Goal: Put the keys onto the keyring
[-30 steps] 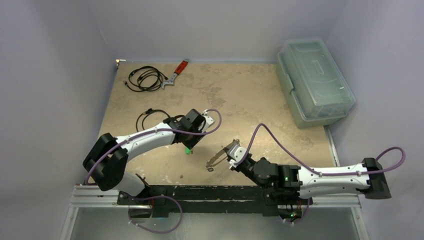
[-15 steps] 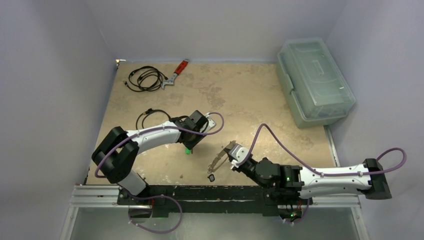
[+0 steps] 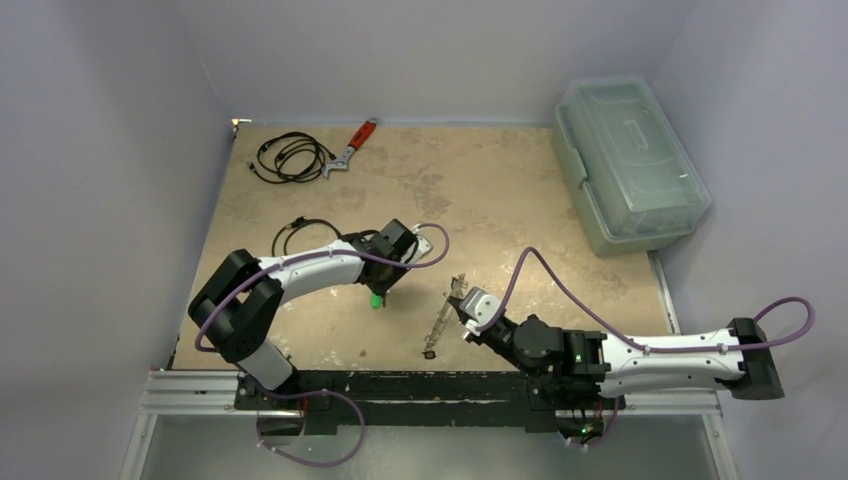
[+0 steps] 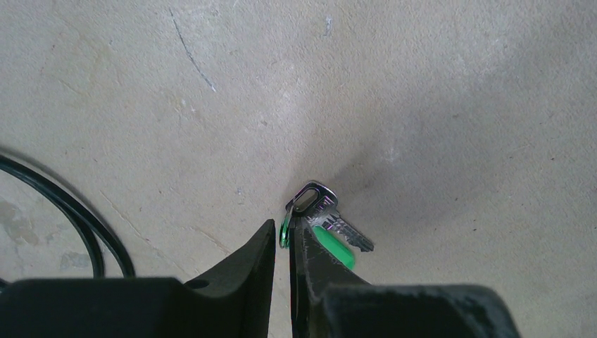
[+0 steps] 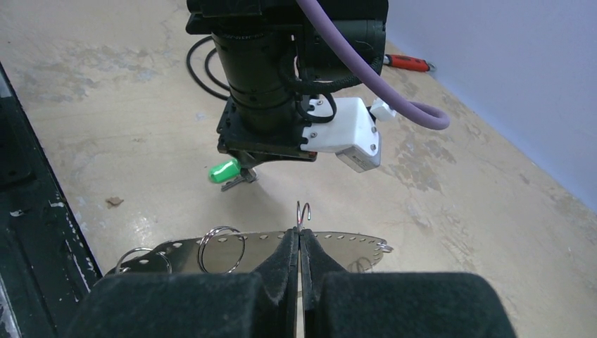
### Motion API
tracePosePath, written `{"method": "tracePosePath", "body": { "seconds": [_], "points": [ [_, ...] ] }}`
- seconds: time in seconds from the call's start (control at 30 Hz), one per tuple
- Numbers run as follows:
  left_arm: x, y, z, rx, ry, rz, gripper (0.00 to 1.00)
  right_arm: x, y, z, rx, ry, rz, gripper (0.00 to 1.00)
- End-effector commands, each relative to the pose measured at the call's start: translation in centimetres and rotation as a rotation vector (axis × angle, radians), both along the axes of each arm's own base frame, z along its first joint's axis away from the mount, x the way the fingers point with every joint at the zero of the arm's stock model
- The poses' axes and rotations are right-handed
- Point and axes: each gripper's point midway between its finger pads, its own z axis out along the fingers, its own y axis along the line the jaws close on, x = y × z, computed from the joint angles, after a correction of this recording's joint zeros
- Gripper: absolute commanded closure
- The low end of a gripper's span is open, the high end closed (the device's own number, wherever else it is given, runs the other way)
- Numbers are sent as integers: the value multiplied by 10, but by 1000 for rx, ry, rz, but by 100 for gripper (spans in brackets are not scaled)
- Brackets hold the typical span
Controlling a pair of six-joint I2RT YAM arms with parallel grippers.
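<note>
A key with a green tag lies on the tan table; it also shows as a green speck in the top view. My left gripper points down at it, jaws drawn almost together on the green ring at the key's head, the blade lying just right of the fingers. My right gripper is shut on the keyring, a thin grey metal piece with holes along its edge and split rings hanging from it. In the top view the keyring stands nearly edge-on, with a small dark tag at its near end.
A coil of black cable and a red-handled wrench lie at the back left. Another black cable runs beside the left arm. A clear lidded box stands at the right edge. Grey walls enclose the table.
The left jaws have closed in on the green key. The right gripper has turned the keyring from flat toward edge-on, and its dark tag has swung nearer the table's front edge.
</note>
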Motion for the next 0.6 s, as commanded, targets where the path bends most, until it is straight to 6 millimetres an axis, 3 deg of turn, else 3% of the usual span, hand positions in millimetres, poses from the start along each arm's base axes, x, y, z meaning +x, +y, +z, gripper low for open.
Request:
{"method": "tracePosePath", "body": {
  "seconds": [0.0,0.13,0.27,0.37,0.57],
  "points": [
    [10,-8,8,-20,-27,-13,87,-3,3,19,94,8,9,100],
    [10,-8,4,-13,-12,-15,87,-3,3,19,95,8,9,100],
    [9,-8,2,-7,-1,-15,100,-3,3,19,96,9,8,100],
    [9,-7,5,-12,-9,-15,100,-2,2,19,97,10,6,100],
    [15,-12,37,-103,-117,-14,100,-1,2,17,89,8,-1,100]
  ]
}}
